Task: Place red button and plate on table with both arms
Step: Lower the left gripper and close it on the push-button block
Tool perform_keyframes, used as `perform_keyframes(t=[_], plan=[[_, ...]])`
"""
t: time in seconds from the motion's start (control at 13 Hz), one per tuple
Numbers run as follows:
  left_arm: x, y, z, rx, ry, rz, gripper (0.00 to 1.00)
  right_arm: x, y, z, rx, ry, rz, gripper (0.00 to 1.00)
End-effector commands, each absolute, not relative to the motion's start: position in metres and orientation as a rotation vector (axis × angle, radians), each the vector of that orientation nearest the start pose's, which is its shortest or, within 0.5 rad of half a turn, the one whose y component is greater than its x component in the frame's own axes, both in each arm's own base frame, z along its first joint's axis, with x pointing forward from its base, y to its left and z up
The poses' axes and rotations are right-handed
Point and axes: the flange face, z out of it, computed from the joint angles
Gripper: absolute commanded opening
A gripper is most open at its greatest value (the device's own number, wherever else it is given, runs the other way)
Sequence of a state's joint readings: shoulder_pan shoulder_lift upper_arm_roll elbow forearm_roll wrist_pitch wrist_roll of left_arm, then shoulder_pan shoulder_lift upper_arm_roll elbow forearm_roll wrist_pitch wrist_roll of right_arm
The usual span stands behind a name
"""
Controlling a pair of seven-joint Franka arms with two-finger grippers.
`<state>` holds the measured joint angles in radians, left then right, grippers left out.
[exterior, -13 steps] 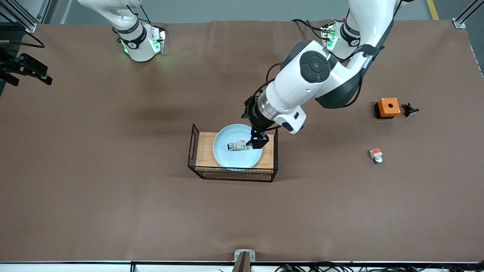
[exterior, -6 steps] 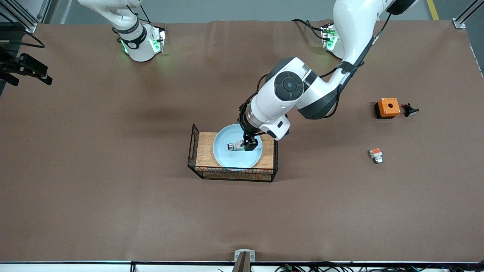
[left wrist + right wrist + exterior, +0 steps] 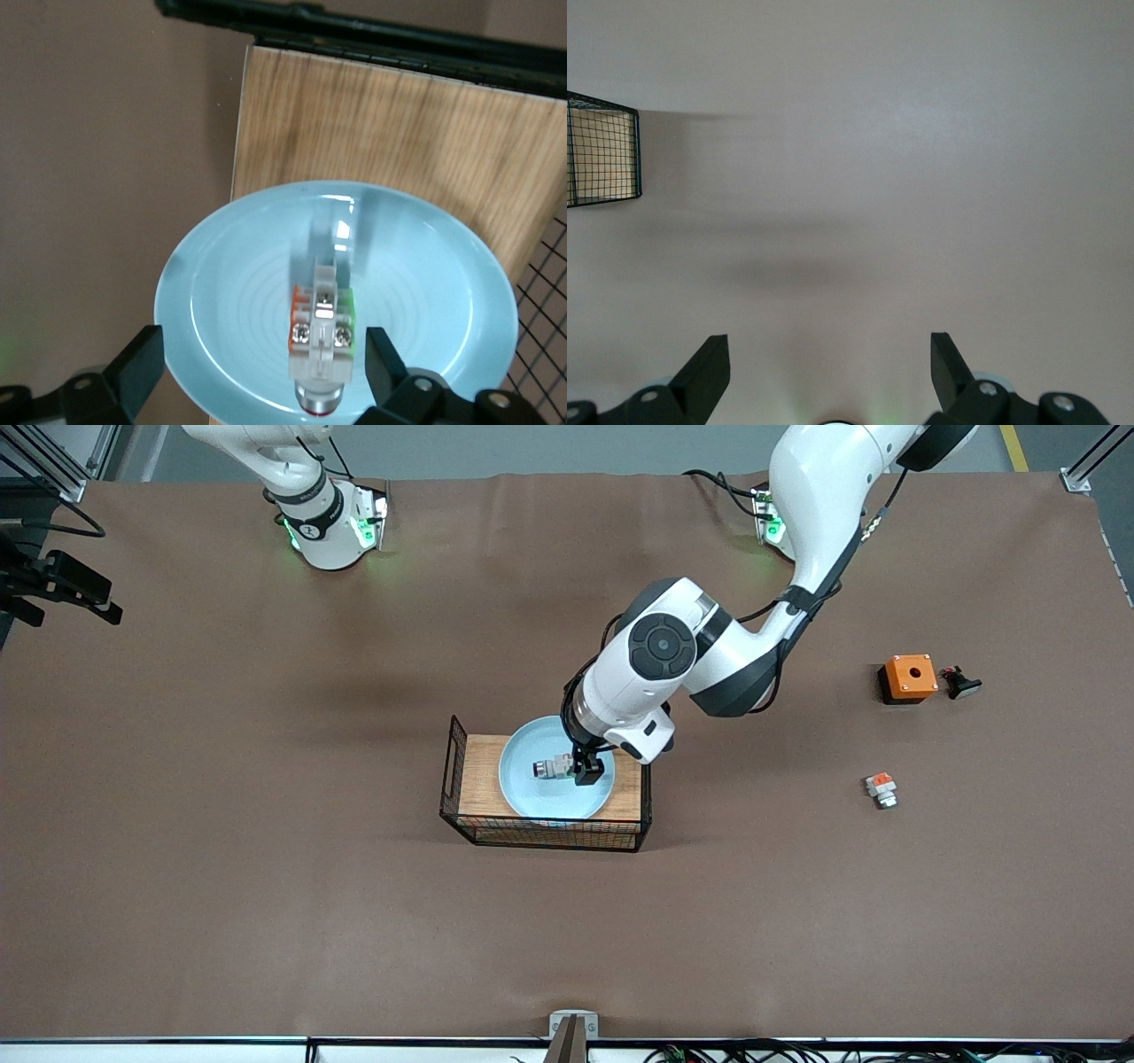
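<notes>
We see a round, glossy pale-blue plate (image 3: 554, 793) on the wood top of a black wire basket (image 3: 461, 779). The small blocky red button (image 3: 555, 766) lies in the plate. The left hand (image 3: 257, 376) hangs low over it, fingers wide apart, astride the button, gripping nothing. The right hand (image 3: 830, 370) waits open above bare brown matte surface (image 3: 266, 912).

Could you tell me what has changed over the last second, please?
The left gripper has come down over the plate, its open fingers now straddling the red button, not yet closed on it. The plate, button and wire basket stayed put; the right gripper still waits, open.
</notes>
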<state>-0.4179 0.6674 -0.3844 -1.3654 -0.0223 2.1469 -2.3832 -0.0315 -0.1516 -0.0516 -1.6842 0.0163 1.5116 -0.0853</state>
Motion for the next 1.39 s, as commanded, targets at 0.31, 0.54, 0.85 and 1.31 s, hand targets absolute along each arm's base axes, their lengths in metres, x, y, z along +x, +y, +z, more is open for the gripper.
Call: perform_keyframes(t=[0.31,0.54,0.85,1.31], plan=[[0.572,-0.488,0.364,1.960,2.197,-0.321,0.92,0.493,-0.045,0.655,-3.117,-0.005,0.011,1.00],[0.581,-0.486,0.359,1.919,2.184,-0.304,0.79,0.494,-0.046,0.656,-3.119,0.007,0.012,1.00],[0.578,-0.496,0.357,1.913,2.153,-0.283,0.78,0.499,-0.054,0.660,-3.122,0.019,-0.005,1.00],[0.576,-0.501,0.352,1.920,2.152,-0.260,0.34,0.499,-0.053,0.659,-3.124,0.017,-0.002,1.00]])
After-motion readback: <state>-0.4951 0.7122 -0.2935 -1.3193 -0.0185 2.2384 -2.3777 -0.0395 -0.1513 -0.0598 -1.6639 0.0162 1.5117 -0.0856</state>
